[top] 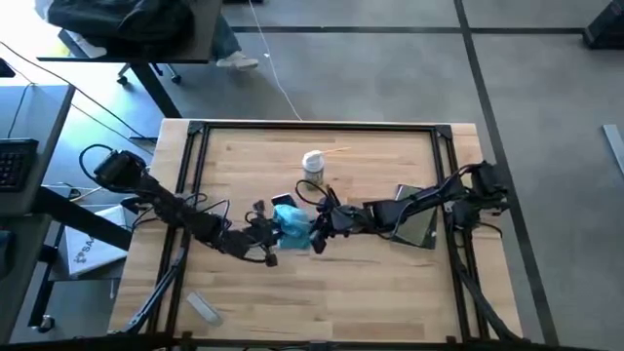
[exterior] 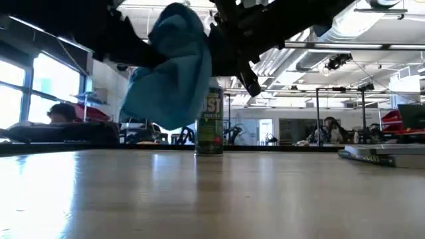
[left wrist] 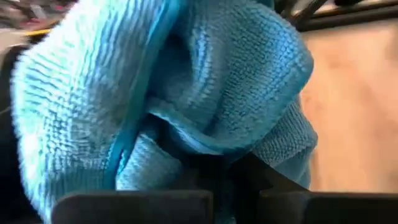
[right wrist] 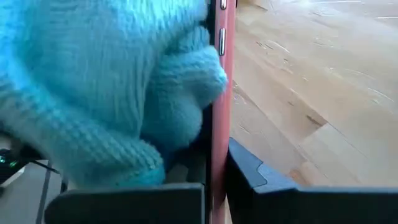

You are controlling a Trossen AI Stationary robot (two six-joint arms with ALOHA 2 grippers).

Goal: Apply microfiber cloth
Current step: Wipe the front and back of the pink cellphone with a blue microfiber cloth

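The light-blue microfiber cloth [top: 292, 226] hangs bunched above the table's middle; the low view shows the cloth [exterior: 169, 66] clear of the wood. My left gripper [top: 275, 236] reaches in from the left and is shut on it. My right gripper [top: 318, 230] comes from the right and is shut on a thin red-rimmed phone [right wrist: 221, 93], seen edge-on. The cloth [right wrist: 106, 87] lies against one flat face of the phone. My left gripper pinches a bunched fold of the cloth [left wrist: 205, 155] between its two fingers, several layers thick. The cloth bulges out ahead of the fingers and hides the fingertips. It hangs slack below the gripper, clear of the table. My right gripper pinches the phone by its two flat faces, near one end [right wrist: 217, 168], one finger [right wrist: 261, 186] on each side. The phone stands on edge, running straight out ahead of the fingers, lifted clear of the table. The cloth presses on the face away from the bare wood.
A spray can [top: 312, 164] with a white top stands upright just beyond the grippers; the can [exterior: 210, 123] shows behind the cloth. A flat grey-green pad [top: 419, 226] lies at the right. A small white object [top: 205, 307] lies near the front left.
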